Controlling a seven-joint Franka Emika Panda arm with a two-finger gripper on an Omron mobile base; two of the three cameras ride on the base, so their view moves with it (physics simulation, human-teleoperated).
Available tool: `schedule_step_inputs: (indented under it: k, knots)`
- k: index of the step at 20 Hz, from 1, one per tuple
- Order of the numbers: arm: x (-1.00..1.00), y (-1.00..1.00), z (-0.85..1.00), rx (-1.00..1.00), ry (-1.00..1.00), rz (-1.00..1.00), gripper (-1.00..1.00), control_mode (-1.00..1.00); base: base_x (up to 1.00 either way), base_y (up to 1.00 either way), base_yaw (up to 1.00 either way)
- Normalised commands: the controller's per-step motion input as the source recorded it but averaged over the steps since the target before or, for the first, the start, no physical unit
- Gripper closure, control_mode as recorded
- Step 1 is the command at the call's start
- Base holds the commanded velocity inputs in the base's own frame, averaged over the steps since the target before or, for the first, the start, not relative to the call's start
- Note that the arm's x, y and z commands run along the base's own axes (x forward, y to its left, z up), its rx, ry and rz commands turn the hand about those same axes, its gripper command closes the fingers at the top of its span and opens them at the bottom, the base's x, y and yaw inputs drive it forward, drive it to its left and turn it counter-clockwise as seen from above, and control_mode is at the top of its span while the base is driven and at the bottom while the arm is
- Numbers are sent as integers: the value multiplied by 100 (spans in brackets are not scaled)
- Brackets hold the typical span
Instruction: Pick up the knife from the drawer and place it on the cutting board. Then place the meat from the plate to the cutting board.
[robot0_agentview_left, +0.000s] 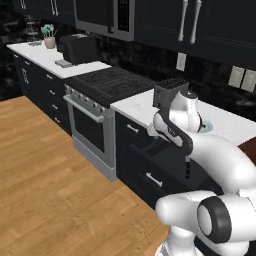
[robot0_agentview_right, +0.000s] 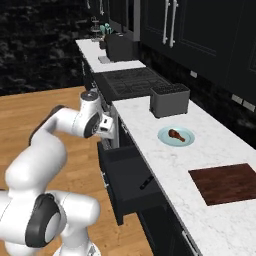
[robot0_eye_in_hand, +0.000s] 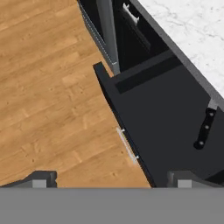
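Note:
The drawer (robot0_agentview_right: 127, 175) stands pulled out below the white counter, its dark inside (robot0_eye_in_hand: 166, 113) showing and its silver bar handle (robot0_eye_in_hand: 127, 146) on the front. The knife (robot0_eye_in_hand: 204, 129), black-handled with rivets, lies inside near the counter side (robot0_agentview_right: 146, 181) (robot0_agentview_left: 187, 168). My gripper (robot0_eye_in_hand: 113, 180) hangs open and empty above the drawer's front edge, to the knife's left in the hand view, with fingertips (robot0_eye_in_hand: 41, 179) wide apart. The meat (robot0_agentview_right: 175, 134) lies on the pale blue plate (robot0_agentview_right: 186, 142). The dark wooden cutting board (robot0_agentview_right: 225, 182) lies further right along the counter.
A black toaster (robot0_agentview_right: 170, 100) stands on the counter just behind the plate, and the stove (robot0_agentview_right: 131, 80) lies beyond it. Closed black drawers (robot0_eye_in_hand: 131, 26) sit beside the open one. Wooden floor (robot0_eye_in_hand: 48, 87) spreads in front of the cabinets.

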Motion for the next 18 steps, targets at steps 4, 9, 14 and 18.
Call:
schedule_step_inputs:
  k: [4,9,14,18]
  knots:
    - [53,3,-95,-14,-17,0,-100,-100,0,0,0]
    - [42,16,-85,-18,-10,0,-100,-100,0,0,0]
    - [35,8,-62,-10,-1,0,-100,-100,0,0,0]
    - [33,0,-34,-1,0,0,-100,-100,0,0,0]
